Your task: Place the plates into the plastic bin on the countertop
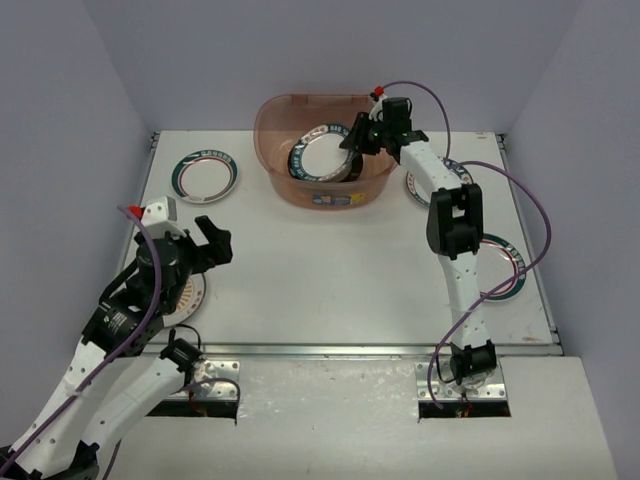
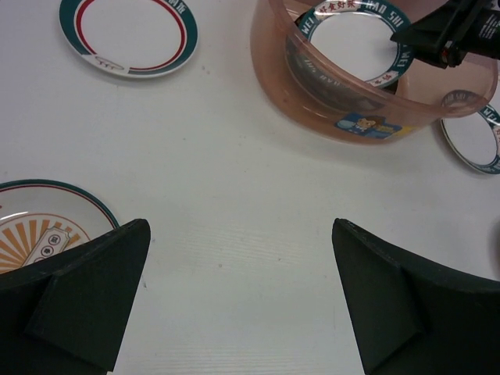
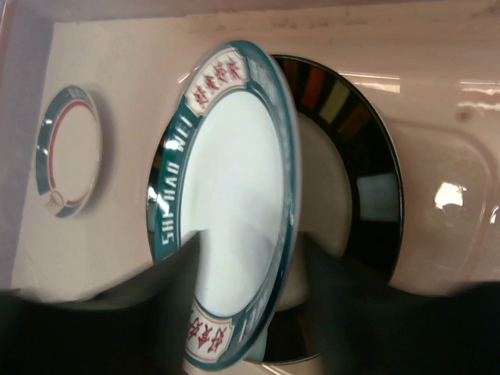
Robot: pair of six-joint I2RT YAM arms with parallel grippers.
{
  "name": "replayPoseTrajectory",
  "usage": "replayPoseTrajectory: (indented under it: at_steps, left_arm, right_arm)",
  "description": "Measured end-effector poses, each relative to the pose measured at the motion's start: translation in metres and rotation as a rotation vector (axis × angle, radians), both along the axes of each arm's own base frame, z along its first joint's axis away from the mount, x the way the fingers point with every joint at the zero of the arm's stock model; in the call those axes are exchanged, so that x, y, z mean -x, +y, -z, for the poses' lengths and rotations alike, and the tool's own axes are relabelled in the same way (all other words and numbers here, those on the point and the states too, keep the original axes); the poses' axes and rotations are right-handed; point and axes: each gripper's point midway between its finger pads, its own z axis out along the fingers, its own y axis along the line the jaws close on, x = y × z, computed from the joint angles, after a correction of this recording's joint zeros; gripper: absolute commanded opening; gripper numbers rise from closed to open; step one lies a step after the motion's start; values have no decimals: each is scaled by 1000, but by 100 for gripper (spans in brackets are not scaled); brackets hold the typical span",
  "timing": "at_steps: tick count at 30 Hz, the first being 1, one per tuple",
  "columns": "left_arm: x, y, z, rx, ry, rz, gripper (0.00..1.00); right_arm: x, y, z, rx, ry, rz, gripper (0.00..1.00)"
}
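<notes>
Now two plates (image 1: pixel 320 156) inside plastic bin (image 1: pixel 284 186)

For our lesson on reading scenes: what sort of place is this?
Probably a robotics lab test cell: two robot arms bolted to a white countertop, bare walls boxing it in, plates and a plastic bin as props.

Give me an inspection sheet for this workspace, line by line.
Surface: white countertop, metal front edge, no spills seen.
Job's things: plastic bin at the back holds a lettered plate tilted over a dark-rimmed plate; outside it: red-ringed plate, sunburst plate, plate beside the bin, plate at the right edge.
Clutter: nothing seen.
Grippers: left gripper open, empty; right gripper in the bin, fingers either side of the lettered plate, grip unclear.
Cables: purple cable along each arm.
Surroundings: plain walls on three sides.
</notes>
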Motion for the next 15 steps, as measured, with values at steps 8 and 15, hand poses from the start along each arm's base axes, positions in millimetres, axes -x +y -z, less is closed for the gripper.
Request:
replayPoseTrajectory:
  at_steps: [8,15]
  left_arm:
    - [-14,-8,23,-23,102,-18,100]
    - [-48,-16,60,-32,255,-114,100]
  right_arm:
    - [-8,-21,-17,150,-74,72,99]
    - [1,-41,-81,290,-180,171,99]
